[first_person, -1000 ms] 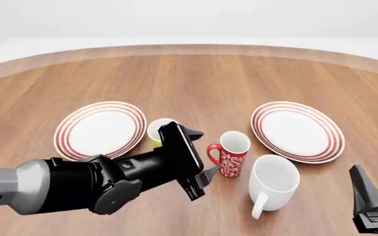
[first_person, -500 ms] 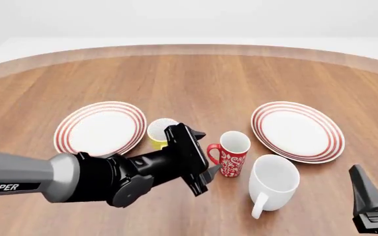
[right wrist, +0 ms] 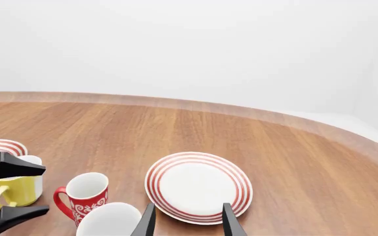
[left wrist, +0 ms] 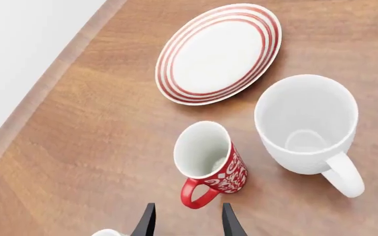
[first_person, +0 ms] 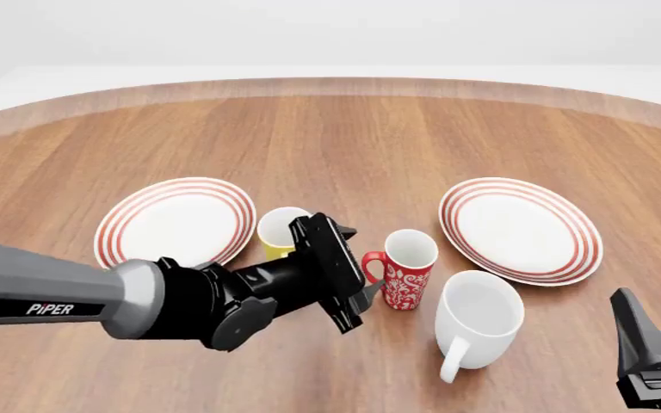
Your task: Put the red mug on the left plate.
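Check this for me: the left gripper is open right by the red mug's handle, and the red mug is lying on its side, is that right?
Not quite. The red mug stands upright on the table, as the front view shows. The left gripper is indeed open by its handle.

The table (first_person: 342, 138) is smooth brown wood with streaky grain. The red mug (first_person: 408, 271), white mug (first_person: 478, 318) and plates (first_person: 176, 225) look like shiny china. The left gripper (first_person: 348, 267) looks like dull black plastic.

Bright even simulator light, soft faint shadows, sharp focus throughout, no glare, table edge curved
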### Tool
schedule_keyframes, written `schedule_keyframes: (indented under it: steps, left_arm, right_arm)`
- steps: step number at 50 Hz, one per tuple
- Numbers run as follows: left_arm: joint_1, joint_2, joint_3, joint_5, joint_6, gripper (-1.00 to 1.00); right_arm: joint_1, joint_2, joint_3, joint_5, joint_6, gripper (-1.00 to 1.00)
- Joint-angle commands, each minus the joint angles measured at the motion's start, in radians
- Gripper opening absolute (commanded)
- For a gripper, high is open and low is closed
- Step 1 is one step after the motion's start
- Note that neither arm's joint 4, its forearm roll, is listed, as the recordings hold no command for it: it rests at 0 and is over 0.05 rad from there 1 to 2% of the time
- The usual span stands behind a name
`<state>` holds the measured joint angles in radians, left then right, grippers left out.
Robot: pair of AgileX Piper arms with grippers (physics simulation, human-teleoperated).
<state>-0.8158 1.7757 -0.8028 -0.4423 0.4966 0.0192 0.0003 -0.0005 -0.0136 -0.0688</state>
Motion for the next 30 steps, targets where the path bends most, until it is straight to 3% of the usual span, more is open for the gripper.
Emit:
schedule_keyframes:
  steps: [1,30]
  left_arm:
    - [0.013,0.033,-0.022,0.000,0.006,1.00]
    - [0.024,0.108,-0.055,-0.020,0.012,1.00]
  right_arm:
    - [0.001,0.000,0.000,-0.002,0.000,1.00]
    - [0.003,0.000,0.000,-0.001,0.003,1.00]
